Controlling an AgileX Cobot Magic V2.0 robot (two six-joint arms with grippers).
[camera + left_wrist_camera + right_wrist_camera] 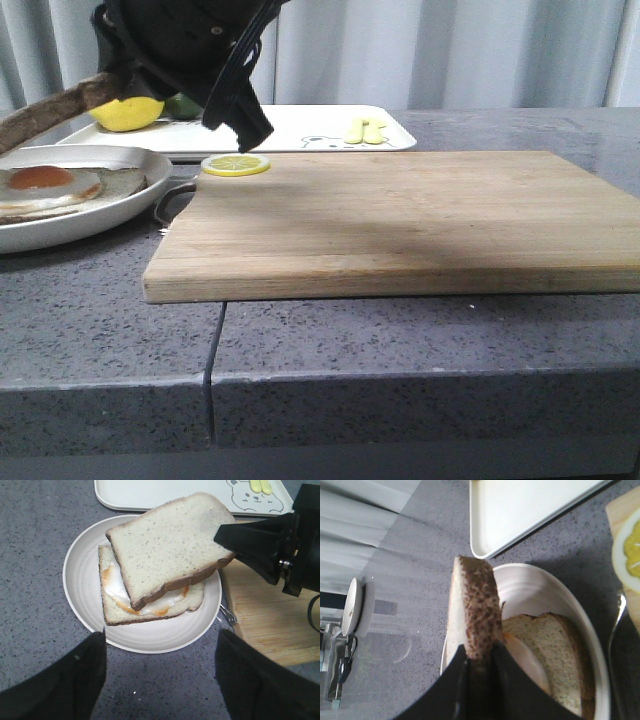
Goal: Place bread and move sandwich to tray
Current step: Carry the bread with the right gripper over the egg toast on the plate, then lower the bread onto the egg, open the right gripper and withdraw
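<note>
Right gripper [479, 667]: closed on the crust edge of the bread, one finger on each face of the slice; seen in the left wrist view as a dark wedge reaching in from beside the board.
Bread [170, 545]: held above the plate, over the egg and lower slice; it overhangs the plate rim on the tray side. Whether it touches the stack cannot be told.
Sandwich [150, 602]: one slice with a fried egg on it, lying on the round plate [82, 580]; orange yolk visible in the front view.
Left gripper [160, 680]: fingers spread wide with nothing between them, above the counter just short of the plate.
Tray [310, 128]: white, at the back of the counter, behind the plate and board; it carries a bear drawing, a small pale yellow item and a cut lemon.
Board [400, 220]: wooden, beside the plate; a lemon slice [235, 165] sits at its far corner.
Counter [100, 320]: grey speckled stone.
</note>
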